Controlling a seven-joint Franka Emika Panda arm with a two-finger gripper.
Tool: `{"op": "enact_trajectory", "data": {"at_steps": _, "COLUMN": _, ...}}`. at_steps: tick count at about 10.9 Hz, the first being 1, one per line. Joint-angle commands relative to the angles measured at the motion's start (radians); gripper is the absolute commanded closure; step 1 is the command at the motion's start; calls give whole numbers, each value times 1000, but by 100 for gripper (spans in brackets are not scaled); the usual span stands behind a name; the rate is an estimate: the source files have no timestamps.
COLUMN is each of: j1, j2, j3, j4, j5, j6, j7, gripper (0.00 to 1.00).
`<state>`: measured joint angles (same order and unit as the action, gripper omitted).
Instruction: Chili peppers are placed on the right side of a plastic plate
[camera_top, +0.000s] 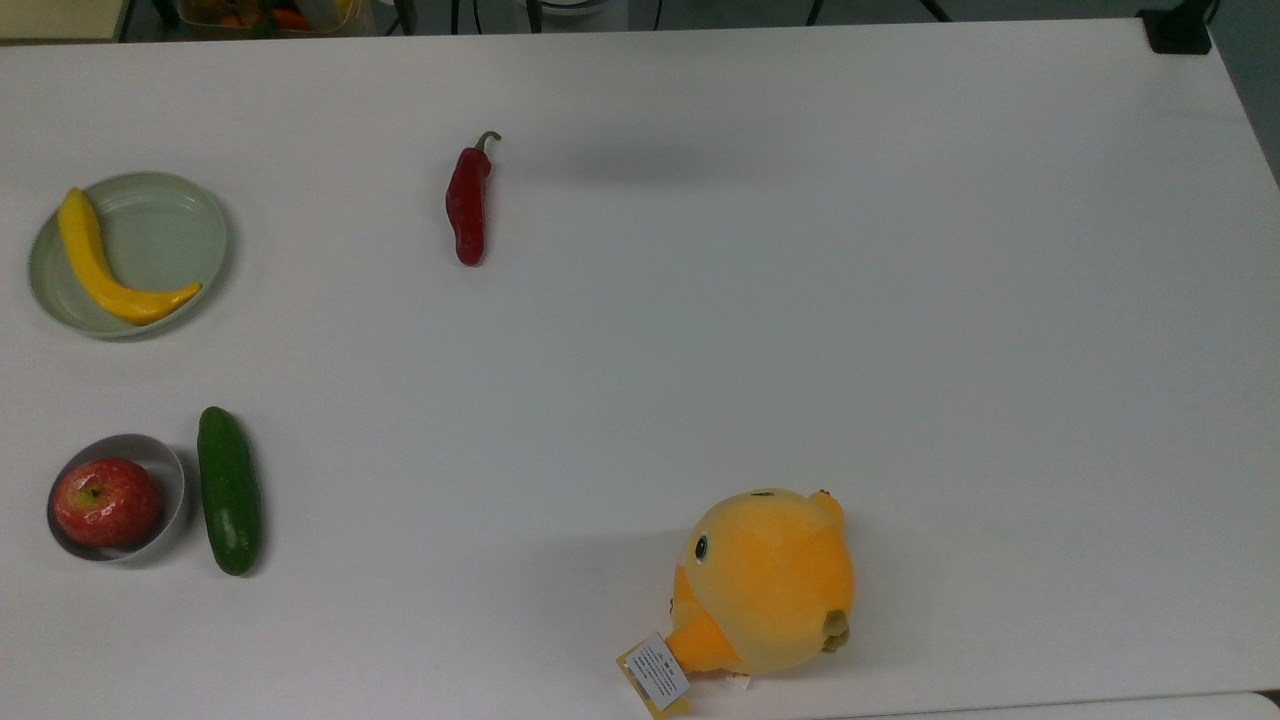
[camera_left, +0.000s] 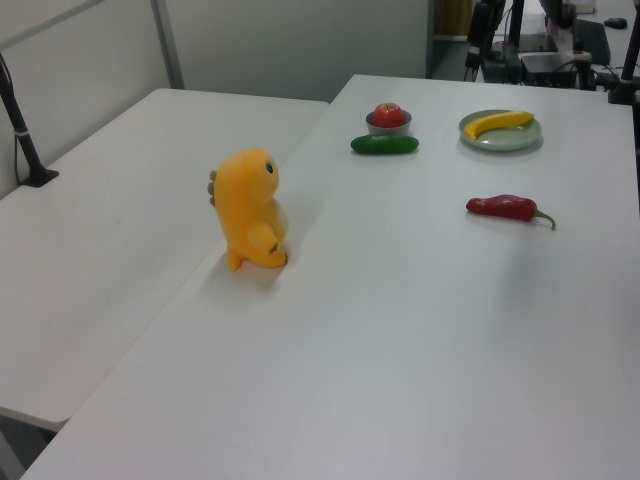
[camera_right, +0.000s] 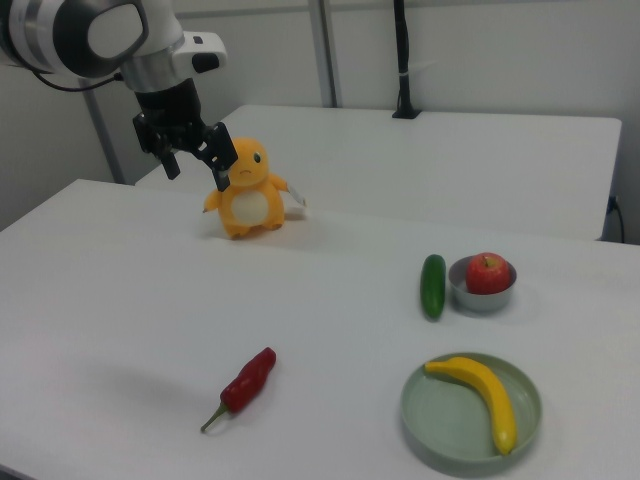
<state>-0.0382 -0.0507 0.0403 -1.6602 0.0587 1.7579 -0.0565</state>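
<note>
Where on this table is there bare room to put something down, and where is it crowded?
Bare room: the wide stretch between the chili pepper and the orange plush toy, and the table's whole top-view right. Crowded: the top view's left edge, where the plate holds a banana and the cucumber lies beside the bowl with the apple.

banana (camera_top: 100, 262): yellow, curved, lying in a pale green dish
apple (camera_top: 105, 502): red, sitting in the grey bowl (camera_top: 170, 470)
cucumber (camera_top: 229, 491): dark green, just beside the bowl, on the top view's right of it
plush toy (camera_top: 765, 580): orange-yellow, with a paper tag (camera_top: 657, 672), well apart from the fruit
table (camera_top: 800, 300): white
</note>
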Motion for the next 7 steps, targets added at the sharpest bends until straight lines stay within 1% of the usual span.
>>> {"op": "enact_trajectory", "data": {"at_steps": 1, "j1": 6, "j2": -15, "j3": -11, "j4": -16, "j5": 24, "j6": 18, "j7": -26, "gripper": 0}}
{"op": "enact_trajectory", "data": {"at_steps": 5, "j1": 7, "j2": -15, "j3": -11, "j4": -18, "j5": 24, "j6": 18, "j7": -29, "gripper": 0}}
{"op": "enact_trajectory", "data": {"at_steps": 7, "j1": 9, "j2": -17, "j3": -11, "j4": -18, "j5": 16, "j6": 12, "j7": -58, "gripper": 0}}
